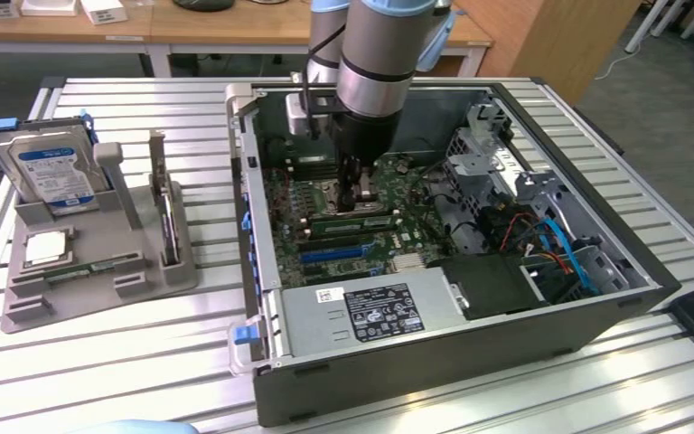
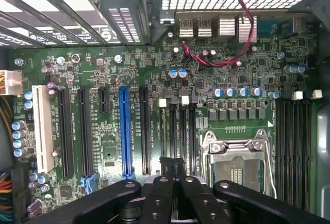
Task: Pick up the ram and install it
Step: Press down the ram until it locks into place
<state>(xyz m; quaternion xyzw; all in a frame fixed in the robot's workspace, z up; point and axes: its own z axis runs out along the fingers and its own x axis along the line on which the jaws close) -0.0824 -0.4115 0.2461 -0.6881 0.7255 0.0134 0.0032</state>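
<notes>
Over the board [image 1: 360, 203] at frame centre, we hold our gripper [image 1: 356, 192] inside the case [image 1: 444, 353].
Fingers [image 2: 167, 170] pressed together, empty; we see ram [image 1: 360, 220] seated just below them, the holder [image 1: 94, 262] at left.

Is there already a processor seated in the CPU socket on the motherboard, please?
No, the CPU socket shows bare contacts inside its metal frame, with no chip seated in it.
</notes>
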